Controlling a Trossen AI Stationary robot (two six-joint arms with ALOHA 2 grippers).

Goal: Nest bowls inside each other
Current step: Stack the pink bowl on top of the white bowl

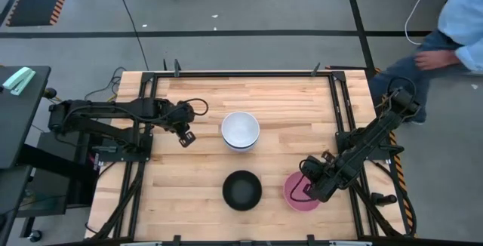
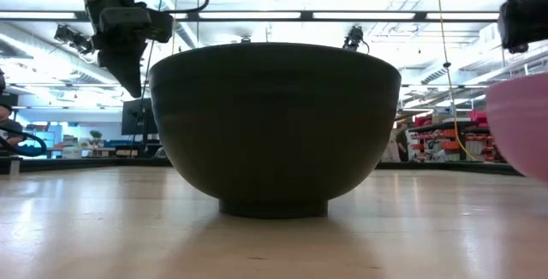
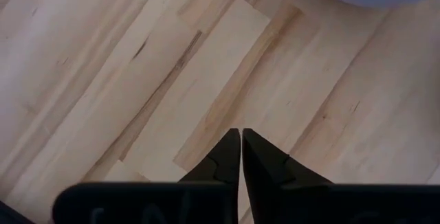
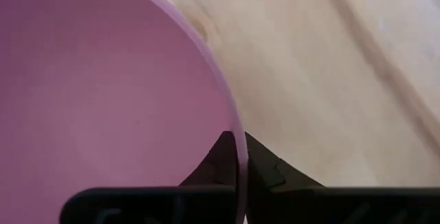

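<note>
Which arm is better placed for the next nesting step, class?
The right arm. Its gripper has its fingers shut on the rim of the pink bowl, beside the black bowl. The left gripper hangs shut and empty over bare wood, short of the white bowl.

Pale wood-plank table (image 1: 287, 118), smooth; matt black bowl (image 1: 241, 190); matt pink bowl (image 4: 103, 100).

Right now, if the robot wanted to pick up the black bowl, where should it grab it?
Probably by the rim. The black bowl stands upright and open, its wall rounded and wide, so one finger inside and one outside, coming down from above, seems best. The right gripper already pinches the pink bowl that way. The left gripper hangs shut, nearer the white bowl.
</note>
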